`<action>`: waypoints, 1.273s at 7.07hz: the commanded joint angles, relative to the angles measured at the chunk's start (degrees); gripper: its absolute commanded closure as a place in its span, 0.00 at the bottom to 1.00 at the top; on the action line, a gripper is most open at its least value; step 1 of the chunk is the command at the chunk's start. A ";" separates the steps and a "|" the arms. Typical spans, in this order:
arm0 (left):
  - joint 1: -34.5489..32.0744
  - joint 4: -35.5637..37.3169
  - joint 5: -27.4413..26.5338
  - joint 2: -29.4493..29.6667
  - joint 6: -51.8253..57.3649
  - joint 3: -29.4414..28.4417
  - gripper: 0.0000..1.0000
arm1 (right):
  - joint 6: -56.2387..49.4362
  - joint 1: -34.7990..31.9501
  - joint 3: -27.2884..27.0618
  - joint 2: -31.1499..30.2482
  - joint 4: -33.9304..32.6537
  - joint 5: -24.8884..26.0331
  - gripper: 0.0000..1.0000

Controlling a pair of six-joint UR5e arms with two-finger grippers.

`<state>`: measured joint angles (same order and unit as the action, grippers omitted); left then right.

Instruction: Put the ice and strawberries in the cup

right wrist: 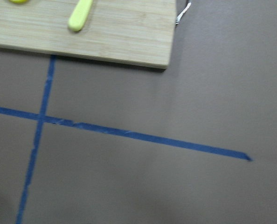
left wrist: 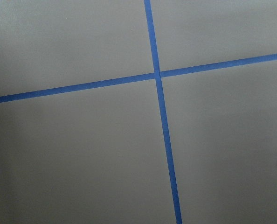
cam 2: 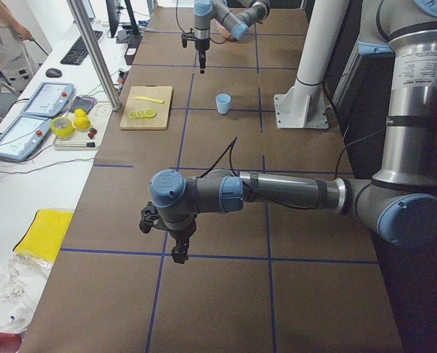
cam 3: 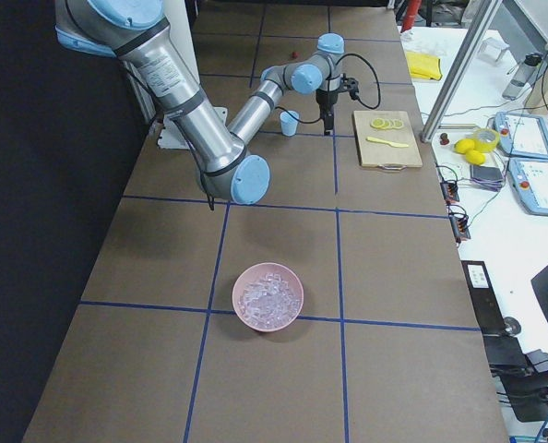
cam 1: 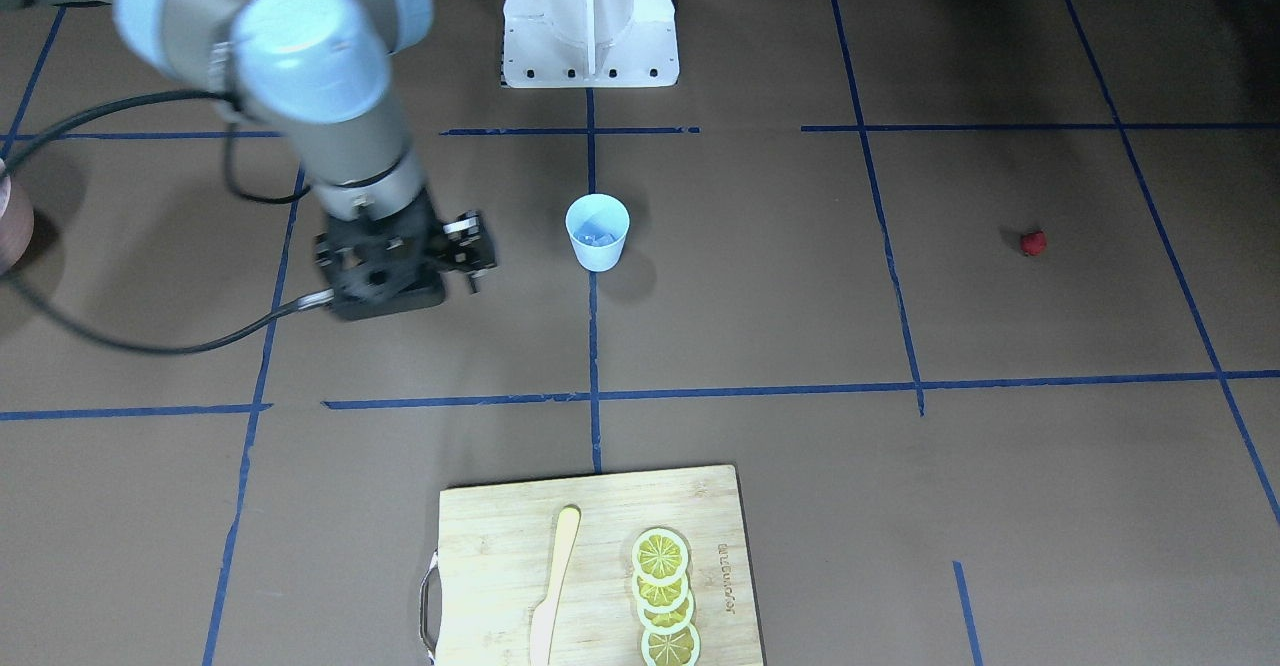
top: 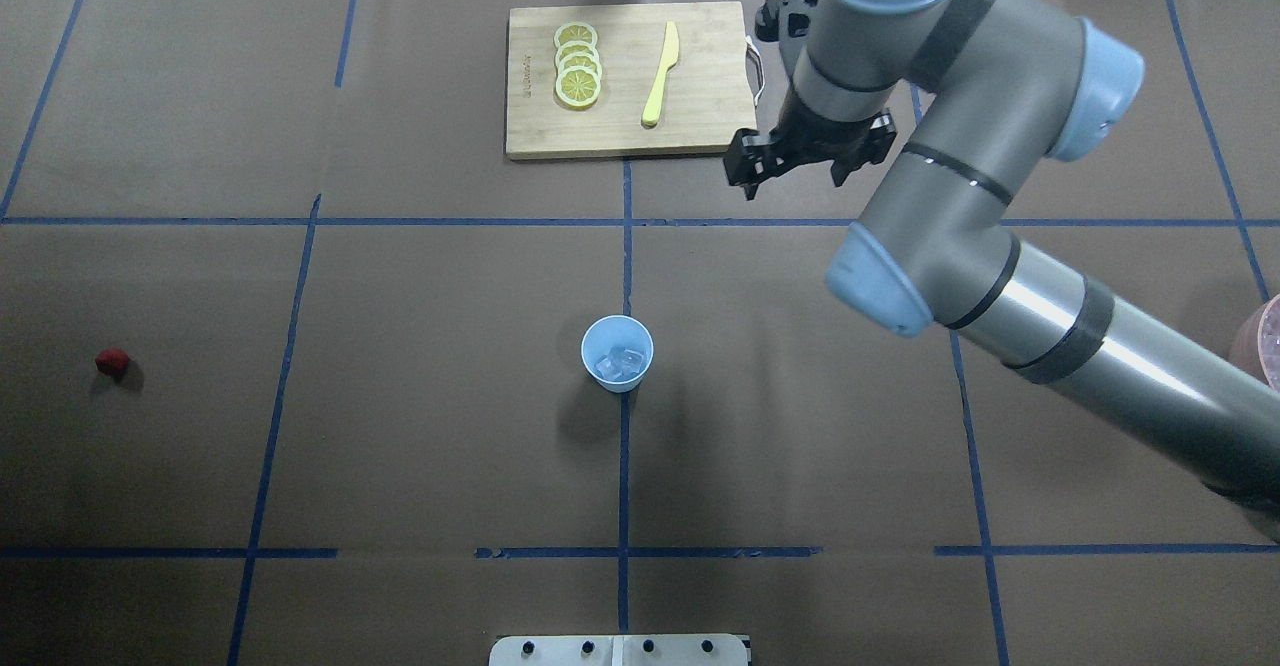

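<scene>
Left of centre, the right gripper hung empty over the brown table, its black fingers spread wide apart. Mid-frame stood the tapered light-blue cup with glassy ice cubes inside. Far right lay the small red strawberry. On the left gripper I could not tell the spread.

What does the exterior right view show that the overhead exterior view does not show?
Only the exterior right view shows the whole pink bowl with its ice heap; the overhead view catches just its edge. Only the overhead view looks into the cup, where ice cubes lie. Both show the cup, the cutting board and the right gripper.
</scene>
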<state>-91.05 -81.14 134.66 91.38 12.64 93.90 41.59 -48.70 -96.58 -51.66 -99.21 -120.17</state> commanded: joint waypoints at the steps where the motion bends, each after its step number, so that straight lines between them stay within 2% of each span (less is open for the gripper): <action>1: 0.44 -0.15 0.25 2.74 0.01 0.14 0.00 | -12.18 -10.05 0.08 -5.80 -0.19 -5.86 0.01; 2: 0.53 -1.98 0.16 3.80 0.01 0.14 0.00 | -18.84 -15.23 0.16 -10.00 -0.28 -9.35 0.01; 3: 1.22 -8.00 0.16 4.33 -0.16 -1.08 0.00 | -27.18 -20.76 0.51 -13.78 -0.54 -12.17 0.01; 5: 1.49 -10.00 1.47 4.16 0.19 -0.65 0.00 | -42.92 -29.57 2.70 -20.81 -0.54 -13.60 0.01; 6: 1.49 -10.08 4.26 3.99 0.10 -0.74 0.00 | -51.35 -34.04 2.71 -26.42 -0.37 -13.60 0.01; 8: 1.67 -10.17 4.47 3.72 0.10 0.05 0.00 | -57.40 -41.17 2.19 -37.40 0.25 -13.08 0.01; 9: 1.67 -10.09 4.47 3.63 -0.07 0.05 0.00 | -57.67 -45.47 1.75 -42.77 3.90 -13.25 0.01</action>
<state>-89.43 -91.27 138.99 95.13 12.74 93.82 -14.59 -89.32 -94.40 -87.85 -98.19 -133.41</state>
